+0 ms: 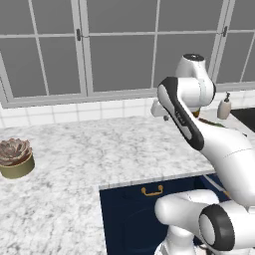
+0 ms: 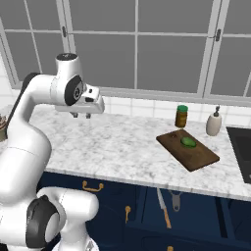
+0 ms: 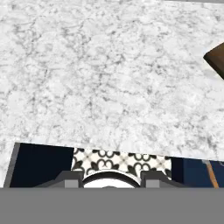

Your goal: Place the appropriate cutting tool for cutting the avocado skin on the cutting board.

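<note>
Avocado (image 2: 188, 142) on cutting board (image 2: 196, 157), jar (image 2: 182, 116) behind

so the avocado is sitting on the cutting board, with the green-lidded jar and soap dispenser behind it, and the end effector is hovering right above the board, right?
Not quite. In the right base view the end effector hangs above bare counter, well left of the cutting board. The avocado, jar and soap dispenser are as you say.

No text, number or brand can be read in any view. The jar (image 2: 182, 116) with the green lid has a label area, but it is too small and blurred to read. The soap bottle (image 2: 213, 122) shows no sign, and the board (image 2: 188, 149) and the bench (image 2: 122, 142) carry no writing.
</note>
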Tool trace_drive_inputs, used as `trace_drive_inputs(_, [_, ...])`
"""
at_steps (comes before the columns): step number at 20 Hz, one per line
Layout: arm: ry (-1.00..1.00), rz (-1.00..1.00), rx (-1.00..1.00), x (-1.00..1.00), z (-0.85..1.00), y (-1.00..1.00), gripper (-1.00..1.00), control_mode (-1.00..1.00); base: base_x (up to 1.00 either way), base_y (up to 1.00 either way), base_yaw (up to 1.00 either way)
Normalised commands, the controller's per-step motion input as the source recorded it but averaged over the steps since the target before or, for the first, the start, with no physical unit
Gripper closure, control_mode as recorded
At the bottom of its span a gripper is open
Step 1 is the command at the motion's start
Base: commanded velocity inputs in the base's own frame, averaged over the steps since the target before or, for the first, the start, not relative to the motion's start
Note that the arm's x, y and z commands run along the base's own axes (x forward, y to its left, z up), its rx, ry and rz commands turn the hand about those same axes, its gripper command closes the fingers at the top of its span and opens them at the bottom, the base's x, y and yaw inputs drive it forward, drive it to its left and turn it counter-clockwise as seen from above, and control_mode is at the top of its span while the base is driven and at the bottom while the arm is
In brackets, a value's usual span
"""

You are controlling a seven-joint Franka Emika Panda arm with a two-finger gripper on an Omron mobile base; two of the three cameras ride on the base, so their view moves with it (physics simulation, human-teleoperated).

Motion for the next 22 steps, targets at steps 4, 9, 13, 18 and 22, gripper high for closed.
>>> trace_drive_inputs(4, [-0.12, -0.01, 0.00, -0.26, 0.00, -0.07, -1.00, -1.00, 0.00, 0.00, 0.00])
trace_drive_inputs(9, [-0.15, 0.00, 0.09, -0.32, -0.20, -0.97, -1.00, -1.00, 0.00, 0.00, 0.00])
trace_drive_inputs(13, [0.11, -0.04, 0.19, 0.00, -0.46, -1.00, -1.00, -1.00, 0.00, 0.00, 0.00])
trace_drive_inputs(18, [0.16, -0.15, 0.06, -0.03, -0.59, -1.00, -1.00, -1.00, 0.00, 0.00, 0.00])
trace_drive_inputs(22, [0.11, -0.18, 0.00, -0.34, -0.64, -1.00, -1.00, -1.00, 0.00, 0.00, 0.00])
